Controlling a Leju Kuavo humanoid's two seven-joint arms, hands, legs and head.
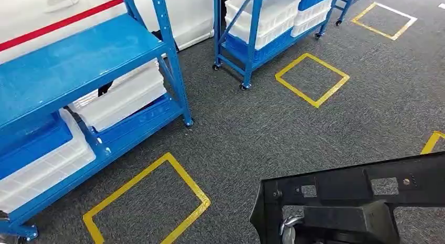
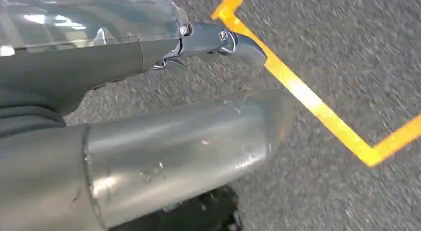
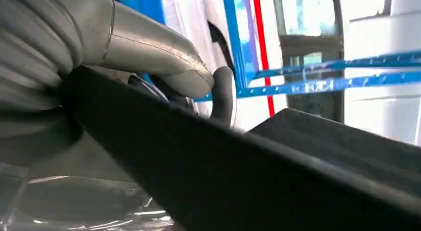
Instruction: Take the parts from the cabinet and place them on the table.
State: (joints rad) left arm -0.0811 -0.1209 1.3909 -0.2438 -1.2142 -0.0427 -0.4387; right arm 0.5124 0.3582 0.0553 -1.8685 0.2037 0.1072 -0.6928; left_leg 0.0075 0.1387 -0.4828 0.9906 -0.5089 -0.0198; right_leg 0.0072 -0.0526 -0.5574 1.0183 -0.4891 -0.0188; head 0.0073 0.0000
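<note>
Right wrist view: right hand is gripping the black part, carrying it past blue shelves. Left hand is open and empty. Keeping the part level should help.

carpet floor: dark grey, finely speckled.
taped floor squares: bright yellow outlines on the grey.
near metal shelving rack: glossy blue shelves and posts.
far wheeled shelving rack: the same blue.
plastic crates on the near rack: white, one with a blue band on its upper part.
crates on the far rack: white, with blue ones beside.
white vehicle side: crossed by a red stripe.
moulded plastic part: matt black, with cut-outs showing grey carpet.
right hand: grey thumb, dark fingers, ribbed grey cover.
left hand: dull silver-grey thumb, darker fingertip.
</note>
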